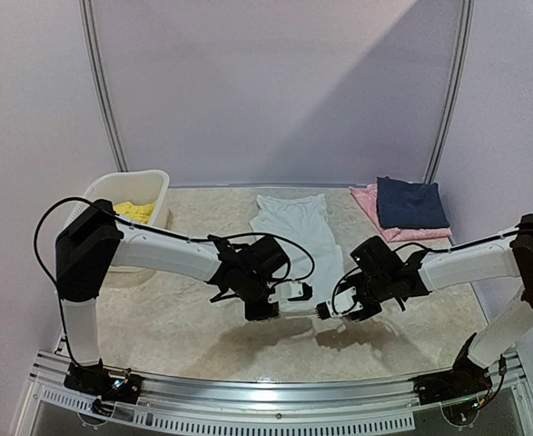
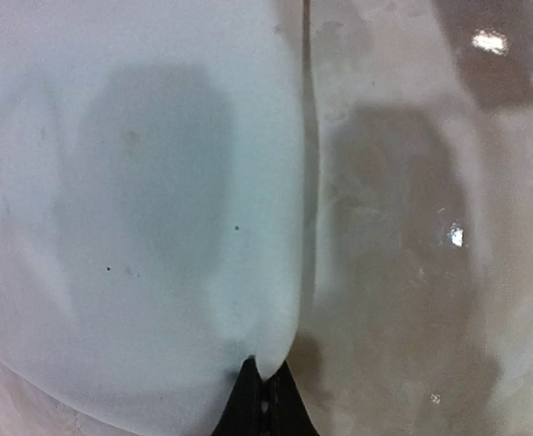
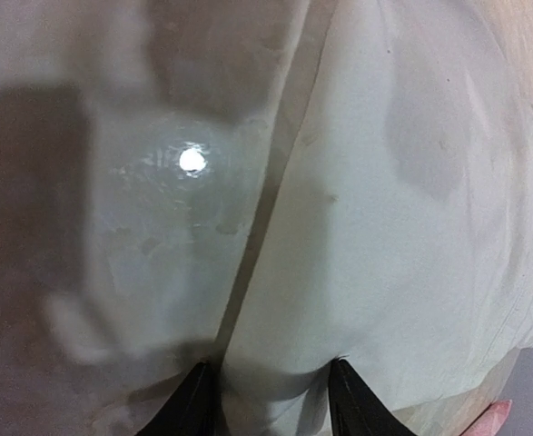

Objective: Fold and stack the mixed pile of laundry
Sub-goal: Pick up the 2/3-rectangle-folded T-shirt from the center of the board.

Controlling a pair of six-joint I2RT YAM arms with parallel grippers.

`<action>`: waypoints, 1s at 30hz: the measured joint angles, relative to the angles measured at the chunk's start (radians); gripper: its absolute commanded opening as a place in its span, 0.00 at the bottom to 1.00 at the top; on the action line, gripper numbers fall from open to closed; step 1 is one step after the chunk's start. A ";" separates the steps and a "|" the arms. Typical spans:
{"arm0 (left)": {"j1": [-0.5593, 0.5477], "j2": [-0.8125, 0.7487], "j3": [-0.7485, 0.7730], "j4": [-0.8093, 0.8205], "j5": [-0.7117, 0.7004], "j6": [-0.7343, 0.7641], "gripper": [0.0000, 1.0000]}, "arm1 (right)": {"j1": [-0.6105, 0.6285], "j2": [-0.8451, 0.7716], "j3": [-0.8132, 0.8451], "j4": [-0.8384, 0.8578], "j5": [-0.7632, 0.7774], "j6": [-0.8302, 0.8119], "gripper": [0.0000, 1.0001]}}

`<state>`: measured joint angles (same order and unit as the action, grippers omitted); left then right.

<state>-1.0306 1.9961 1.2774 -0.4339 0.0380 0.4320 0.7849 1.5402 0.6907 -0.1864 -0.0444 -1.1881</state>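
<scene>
The white T-shirt (image 1: pixel 293 227) lies lengthwise in the middle of the table, its near hem at the two grippers. My left gripper (image 1: pixel 266 311) is shut on the near left corner of the shirt; the left wrist view shows the white cloth (image 2: pixel 157 227) pinched between the closed tips (image 2: pixel 268 377). My right gripper (image 1: pixel 325 311) is at the near right corner, jaws open, with the shirt's edge (image 3: pixel 384 227) lying between the two fingers (image 3: pixel 271 400). The yellow shorts (image 1: pixel 134 211) lie in the basket at the left.
The white plastic basket (image 1: pixel 148 182) stands at the back left. A folded navy garment (image 1: pixel 413 202) lies on a folded pink one (image 1: pixel 368 200) at the back right. The table has a pale glossy top (image 1: pixel 175 318).
</scene>
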 measured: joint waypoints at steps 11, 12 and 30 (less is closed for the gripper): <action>0.009 0.004 0.014 -0.024 0.017 -0.002 0.00 | 0.004 0.045 -0.010 0.110 0.097 0.029 0.22; 0.009 0.004 0.014 -0.025 0.017 -0.003 0.00 | 0.006 0.045 -0.013 0.114 0.106 0.033 0.25; 0.012 0.008 0.044 -0.072 0.017 -0.008 0.00 | 0.014 0.010 -0.040 0.074 0.164 0.110 0.00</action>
<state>-1.0187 2.0041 1.3216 -0.5064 0.0551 0.4244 0.7986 1.5505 0.6506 -0.1120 0.1192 -1.0782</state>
